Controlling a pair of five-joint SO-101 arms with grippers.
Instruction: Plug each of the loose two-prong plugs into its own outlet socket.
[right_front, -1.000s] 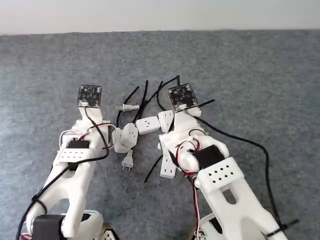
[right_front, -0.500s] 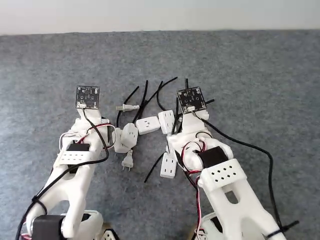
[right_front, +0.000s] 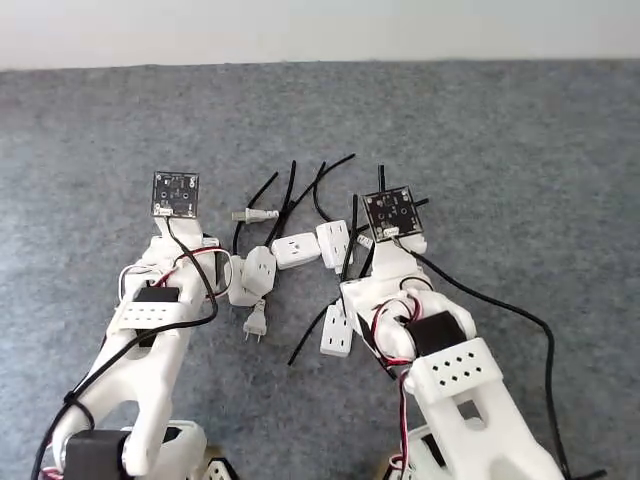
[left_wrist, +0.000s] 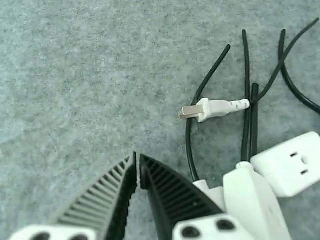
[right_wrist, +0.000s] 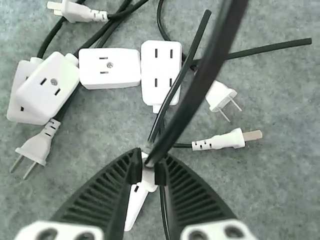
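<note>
- Far white two-prong plug on a thin black cord (right_front: 250, 213): lies loose at the far edge of the cluster, prongs toward the left arm's side.
- Near pale two-prong plug (right_front: 257, 322): lies loose between the two arms, prongs toward the arm bases.
- Stubby white two-prong plug (right_wrist: 220, 97) and slim white two-prong plug (right_wrist: 225, 139): both loose, just beside the white double socket block (right_front: 333, 243).
- White cube socket (right_front: 260, 270), white single socket block (right_front: 295, 250) and the double block: side by side in a row.
- White socket strip (right_front: 337, 332): apart from the row, beside the right arm.
- Right gripper (right_wrist: 147, 159): jaws narrow, closed on a thick black cord (right_wrist: 200, 65) that rises from the tips; a white tapered body (right_wrist: 142, 192) sits between the jaws (plug or socket end: cannot tell).
- Left gripper (left_wrist: 137, 157): jaws almost together, holding nothing, over bare carpet near the far plug.
- Grey carpeted table top (right_front: 500, 130): carries everything.
</note>
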